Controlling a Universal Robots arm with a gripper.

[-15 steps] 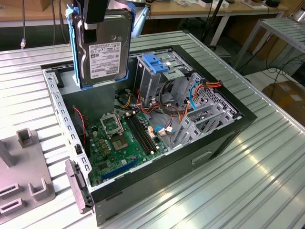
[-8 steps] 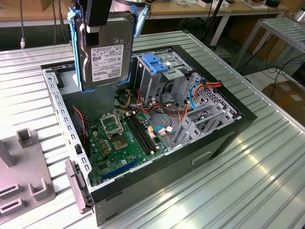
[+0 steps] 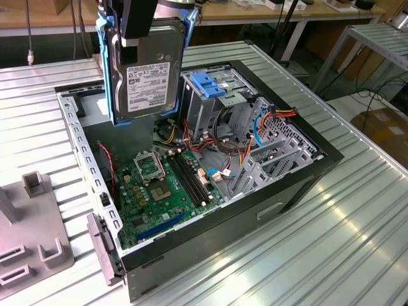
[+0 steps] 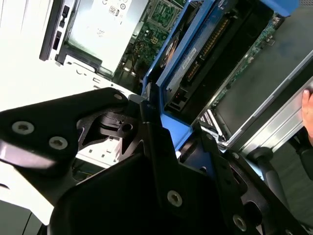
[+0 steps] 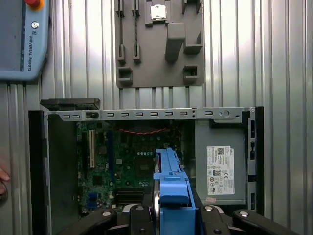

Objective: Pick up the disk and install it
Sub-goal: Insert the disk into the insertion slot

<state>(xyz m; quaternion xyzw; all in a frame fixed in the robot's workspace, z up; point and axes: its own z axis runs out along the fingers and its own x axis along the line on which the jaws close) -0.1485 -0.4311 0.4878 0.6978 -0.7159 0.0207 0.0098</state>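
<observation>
The disk (image 3: 146, 76) hangs upright above the open computer case (image 3: 306, 172), its dark face and white label turned to the exterior view and a blue carrier framing it. My gripper (image 3: 141, 22) is shut on the disk's upper end. In the first wrist view the disk's blue carrier (image 5: 171, 181) sticks out from between the black fingers (image 5: 142, 215), over the motherboard. The second wrist view shows the disk (image 4: 195, 58) edge-on with its connector side visible, held in my gripper (image 4: 161, 142).
Inside the case are a green motherboard (image 3: 159, 185), a metal drive cage with a blue handle (image 3: 207, 83), cables, and a grey box with a white sticker (image 5: 220, 169). A grey fixture plate (image 5: 159, 44) and a pendant (image 5: 22, 39) lie on the ribbed table. A hand (image 4: 307, 110) is near the case.
</observation>
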